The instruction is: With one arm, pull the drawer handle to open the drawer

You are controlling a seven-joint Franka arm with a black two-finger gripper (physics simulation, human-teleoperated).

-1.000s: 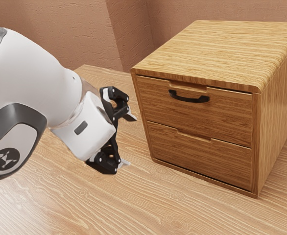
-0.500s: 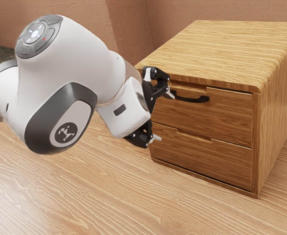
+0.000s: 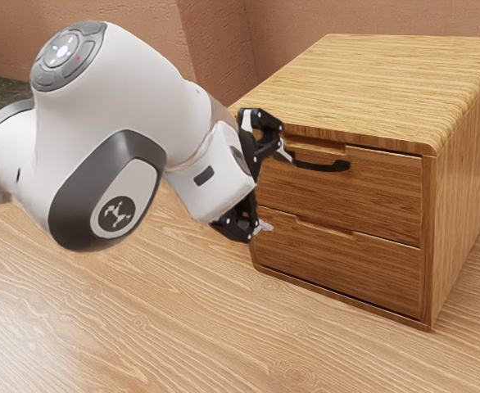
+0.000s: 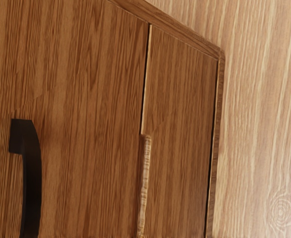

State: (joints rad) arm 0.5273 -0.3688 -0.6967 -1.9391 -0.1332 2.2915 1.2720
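- A wood-grain table (image 3: 158, 327) is backed by brown walls (image 3: 142, 49)
- One arm (image 3: 101, 164), one cabinet (image 3: 371, 82), a top drawer (image 3: 371, 196), a lower drawer (image 3: 338, 258) and one black handle (image 3: 318, 165), set on the top drawer, are counted
- The gripper (image 3: 273, 193) is held spread wide at the drawers' left edge
- Contact between upper finger and handle cannot be made out

The arm (image 3: 142, 98) is built of fat, glossy white shells with rounded edges. A dark grey cap (image 3: 64, 47) crowns the large joint at its eleven o'clock; it is ringed in segments and carries a pale glowing dot and a tiny red one. A dark grey band (image 3: 142, 151) loops the lower housing, with a round dark emblem (image 3: 115, 214) at its five o'clock. The white hand block (image 3: 224, 184) bears a small dark oval slot (image 3: 201, 174). The gripper (image 3: 273, 192) is black and angular, and its two fingers (image 3: 283, 152) are tipped pale grey.
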